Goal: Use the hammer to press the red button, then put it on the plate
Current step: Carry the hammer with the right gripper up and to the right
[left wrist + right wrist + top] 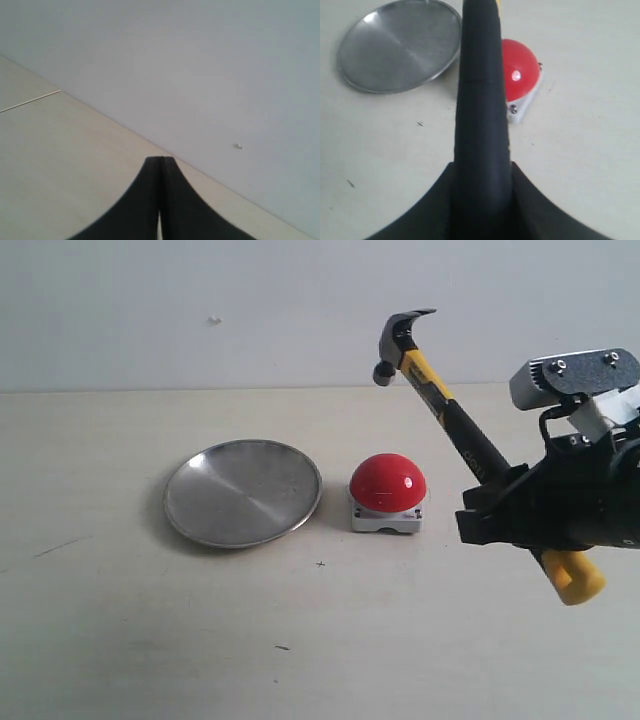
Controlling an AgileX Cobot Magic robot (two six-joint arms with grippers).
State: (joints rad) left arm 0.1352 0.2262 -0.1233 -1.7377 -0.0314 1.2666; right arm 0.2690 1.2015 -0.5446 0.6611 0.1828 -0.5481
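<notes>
Right claw (497, 502) clamped low on claw hammer (452, 415) handle, head aloft near red button (388, 483). Top-heavy, rigid; likely pivots in grip. Left claw (160, 167) fingers pressed together, empty.

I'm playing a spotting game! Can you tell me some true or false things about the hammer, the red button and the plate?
1. The right gripper holds the hammer by its handle. True.
2. The hammer's head touches the red button. False: the head is up in the air, apart from it.
3. The plate lies beside the button, not touching it. True.
4. Something lies on the plate. False: it is bare.
5. The left gripper is wide open. False: it is shut, holding nothing.
</notes>
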